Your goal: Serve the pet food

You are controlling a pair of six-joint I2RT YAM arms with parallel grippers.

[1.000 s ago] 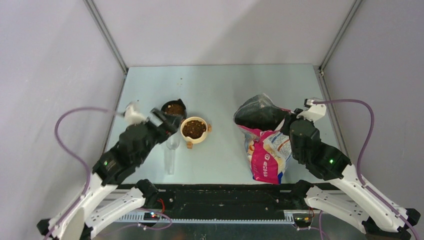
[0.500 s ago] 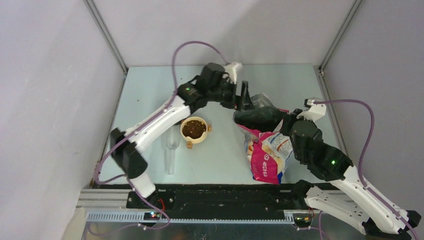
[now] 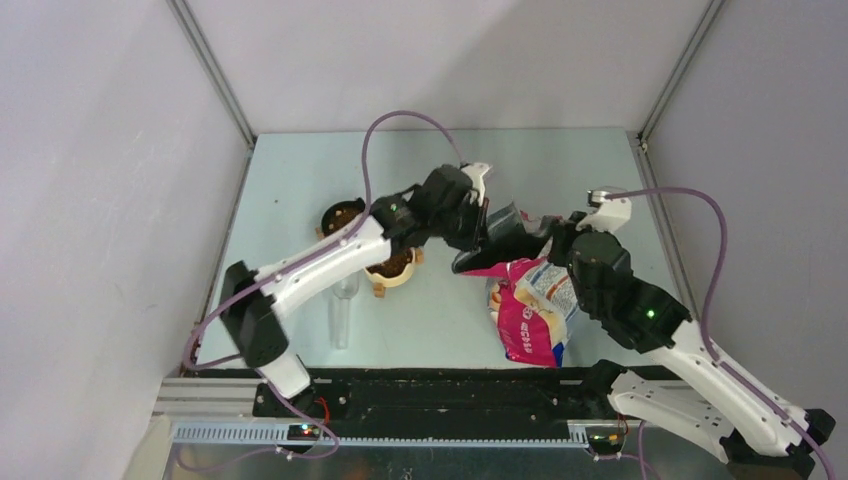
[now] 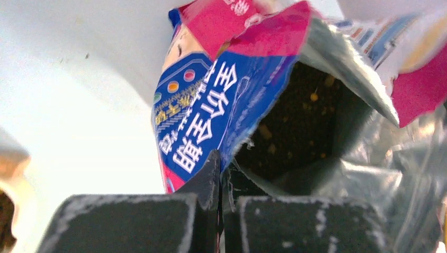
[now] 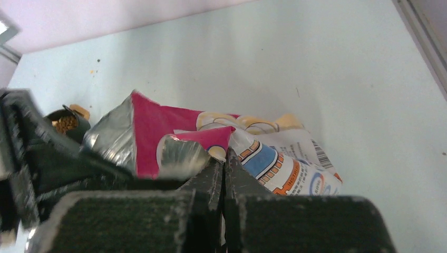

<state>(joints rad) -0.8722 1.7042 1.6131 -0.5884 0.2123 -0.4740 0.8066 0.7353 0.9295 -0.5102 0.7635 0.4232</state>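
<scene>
both pincers are pinching the pet food bag: your left gripper on 1 lip of its mouth, right gripper on the opposite lip. kibble lies inside, just past the left fingers. the mouth faces up.

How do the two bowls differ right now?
The black bowl sits farther back and left, mostly in view; the cream bowl is nearer, partly hidden under the left arm. The black bowl is dark all over; the cream bowl is pale with a tan tab. Both hold brown kibble.
</scene>
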